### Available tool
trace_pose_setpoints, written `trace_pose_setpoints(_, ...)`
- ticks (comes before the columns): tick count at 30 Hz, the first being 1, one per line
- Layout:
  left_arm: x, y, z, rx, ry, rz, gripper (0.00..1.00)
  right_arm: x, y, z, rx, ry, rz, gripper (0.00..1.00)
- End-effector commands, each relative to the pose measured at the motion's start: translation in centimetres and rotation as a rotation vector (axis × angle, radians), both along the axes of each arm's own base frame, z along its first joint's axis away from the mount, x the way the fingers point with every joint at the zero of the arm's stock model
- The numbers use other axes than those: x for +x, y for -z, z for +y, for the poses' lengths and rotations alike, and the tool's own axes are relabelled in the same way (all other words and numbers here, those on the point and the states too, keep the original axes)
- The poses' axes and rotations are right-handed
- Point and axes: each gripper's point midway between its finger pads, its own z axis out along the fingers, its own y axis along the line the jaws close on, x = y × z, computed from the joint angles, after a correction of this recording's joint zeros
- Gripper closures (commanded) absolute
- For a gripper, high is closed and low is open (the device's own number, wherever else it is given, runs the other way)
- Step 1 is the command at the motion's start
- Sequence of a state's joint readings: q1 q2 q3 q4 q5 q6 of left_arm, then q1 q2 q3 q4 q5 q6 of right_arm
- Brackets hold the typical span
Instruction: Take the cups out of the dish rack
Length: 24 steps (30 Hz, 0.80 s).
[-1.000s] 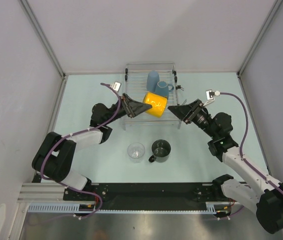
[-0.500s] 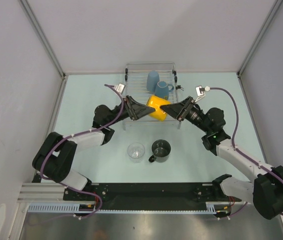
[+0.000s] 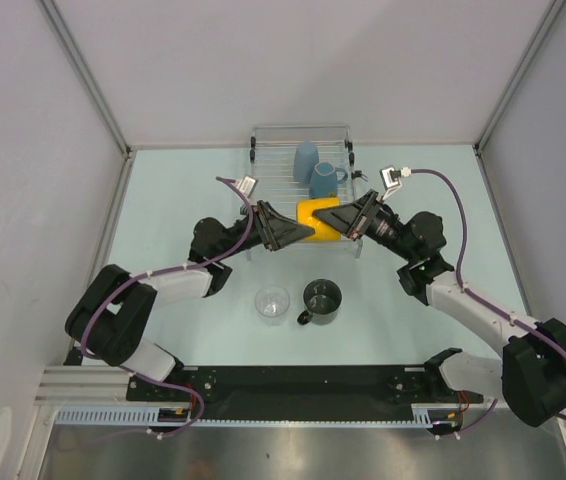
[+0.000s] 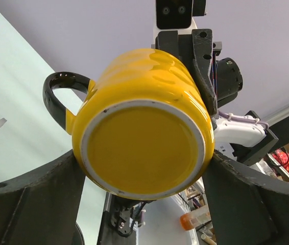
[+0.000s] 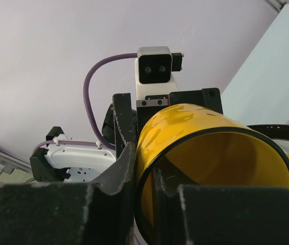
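Yellow mug [image 3: 315, 213] held mid-air: left pincer [image 3: 306, 232] wide around its base, right pincer [image 3: 339, 222] nipping its rim. Beyond them two blue cups [image 3: 325, 180] wait in the rack [image 3: 263, 150]; nearer, glass [image 3: 273, 302] and grey mug [image 3: 321, 298] unloaded.

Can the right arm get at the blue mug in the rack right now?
Probably not yet: the right gripper pinches the rim of the yellow mug; once free, the blue mug stands close by, uncovered.

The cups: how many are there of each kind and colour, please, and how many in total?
yellow mug: 1
dark grey mug: 1
clear glass tumbler: 1
blue handled mug: 1
pale blue handleless cup: 1
Total: 5
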<state>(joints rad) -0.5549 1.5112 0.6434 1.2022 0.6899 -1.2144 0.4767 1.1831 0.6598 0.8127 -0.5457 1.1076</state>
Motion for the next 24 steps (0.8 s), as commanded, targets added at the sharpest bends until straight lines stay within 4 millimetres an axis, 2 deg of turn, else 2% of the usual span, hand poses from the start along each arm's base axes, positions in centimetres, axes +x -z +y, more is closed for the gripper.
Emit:
trace_pose_setpoints(1, -1.9, -3.5, -0.3, -0.07, 0.052, -0.132, 0.93, 0.1, -0.7, -0.1, -0.044, 0.029, -0.064, 1.0)
trace_pose_setpoints(2, -1.8, -3.5, -0.5, -0.068, 0.056, -0.13, 0.77, 0.1, -0.6, -0.2, -0.052, 0.038, -0.062, 1.0)
trace_pose_setpoints(4, -1.9, -3.5, -0.6, -0.059, 0.07, -0.136, 0.53, 0.0, -0.1, -0.6, -0.101, 0.06, -0.054, 1.0)
trace_pose_setpoints(5, -1.7, -3.3, -0.8, -0.045, 0.076, -0.127, 0.3, 0.1, -0.5, -0.9, -0.112, 0.08, -0.06, 1.0)
trace_pose_setpoints(6, -1.8, -3.2, -0.9, -0.035, 0.085, -0.124, 0.21, 0.3, 0.5, -1.1, -0.152, 0.094, -0.023, 1.0)
trace_pose_setpoints(7, -1.7, -3.1, -0.9, -0.026, 0.087, -0.122, 0.13, 0.0, 0.0, -1.5, -0.162, 0.108, -0.038, 1.0)
trace_pose_setpoints(8, -1.5, -2.9, -1.1, -0.007, 0.089, -0.118, 0.0, 0.0, -0.4, -1.8, -0.182, 0.126, -0.065, 1.0)
trace_pose_setpoints(9, -1.5, -2.9, -1.1, 0.0, 0.089, -0.123, 0.0, 0.0, 0.3, -2.1, -0.213, 0.137, -0.041, 1.0)
trace_pose_setpoints(12, -1.3, -2.9, -1.0, 0.035, 0.076, -0.132, 0.0, -0.1, -0.1, -3.3, -0.277, 0.193, -0.045, 1.0)
trace_pose_setpoints(13, -1.2, -3.2, -1.0, 0.045, 0.069, -0.139, 0.0, 0.3, -0.4, -4.2, -0.298, 0.247, -0.047, 1.0)
trace_pose_setpoints(15, -0.4, -2.1, -0.8, 0.112, 0.033, -0.117, 0.0, 0.8, -0.1, -5.7, -0.4, 0.325, -0.032, 1.0)
trace_pose_setpoints(16, 0.2, -2.8, -0.4, 0.126, -0.013, -0.127, 0.0, 0.9, 0.5, -6.4, -0.45, 0.364, -0.003, 1.0)
trace_pose_setpoints(17, 0.8, -1.3, 0.0, 0.2, -0.048, -0.104, 0.0, 2.1, 0.7, -8.2, -0.498, 0.482, 0.025, 1.0)
trace_pose_setpoints(18, 1.3, -0.8, 0.5, 0.238, -0.086, -0.096, 0.0, 2.1, 2.7, -9.6, -0.601, 0.524, 0.085, 1.0)
trace_pose_setpoints(19, 1.6, -1.6, 1.1, 0.257, -0.137, -0.115, 0.0, 3.0, 2.0, -11.6, -0.64, 0.645, 0.098, 1.0)
trace_pose_setpoints(20, 2.8, 0.2, 2.1, 0.346, -0.229, -0.074, 0.0, 3.2, 2.6, -12.4, -0.685, 0.69, 0.12, 1.0)
trace_pose_setpoints(21, 3.4, 0.7, 2.9, 0.379, -0.29, -0.059, 0.0, 3.0, 4.2, -13.6, -0.762, 0.724, 0.173, 1.0)
trace_pose_setpoints(22, 3.4, 0.5, 4.0, 0.393, -0.346, -0.065, 0.0, 3.4, 4.2, -14.9, -0.798, 0.792, 0.191, 1.0)
trace_pose_setpoints(23, 4.4, 1.6, 5.3, 0.439, -0.442, -0.019, 0.0, 3.6, 5.3, -15.4, -0.847, 0.81, 0.228, 1.0)
trace_pose_setpoints(24, 4.6, 2.1, 6.1, 0.462, -0.485, 0.0, 0.0, 3.2, 6.7, -16.2, -0.901, 0.824, 0.287, 1.0)
